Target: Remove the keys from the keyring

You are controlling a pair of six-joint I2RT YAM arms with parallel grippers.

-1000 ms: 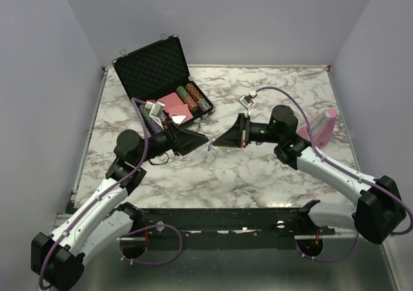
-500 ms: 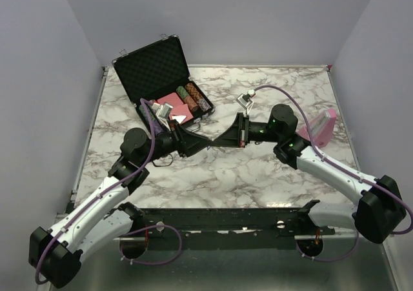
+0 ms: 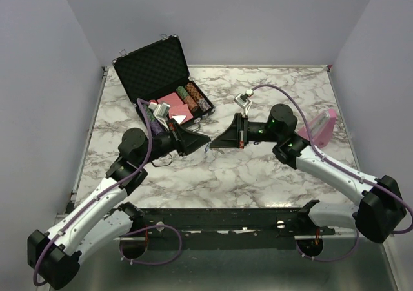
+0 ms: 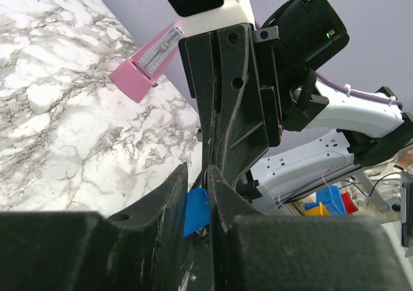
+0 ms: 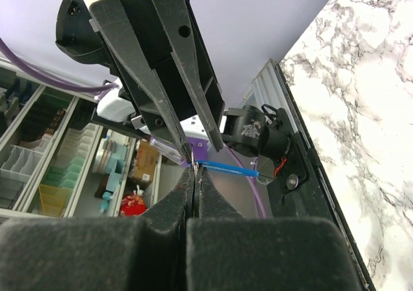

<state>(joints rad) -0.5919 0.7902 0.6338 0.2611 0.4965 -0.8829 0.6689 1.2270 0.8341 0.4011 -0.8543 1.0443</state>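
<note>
Both grippers meet tip to tip above the middle of the marble table (image 3: 258, 175). The keys (image 3: 210, 146) are a tiny bunch between the tips, barely visible from above. My right gripper (image 5: 195, 168) is shut on a thin silvery bit of the bunch (image 5: 194, 160), with the blue piece (image 5: 232, 169) sticking out edge-on to its right. In the left wrist view the blue piece (image 4: 195, 210) fills the narrow gap between my left gripper's (image 4: 197, 178) fingers, which are still closing on it. The right gripper (image 4: 222, 110) faces it, jaws together. The ring itself is hidden.
An open black case (image 3: 151, 65) with poker chips (image 3: 192, 96) and red cards stands at the back left, just behind the left arm. A pink object (image 3: 321, 126) lies at the right edge of the table; it also shows in the left wrist view (image 4: 147, 62).
My left gripper barely moved, but its jaws closed most of the way. The right arm has barely moved.
</note>
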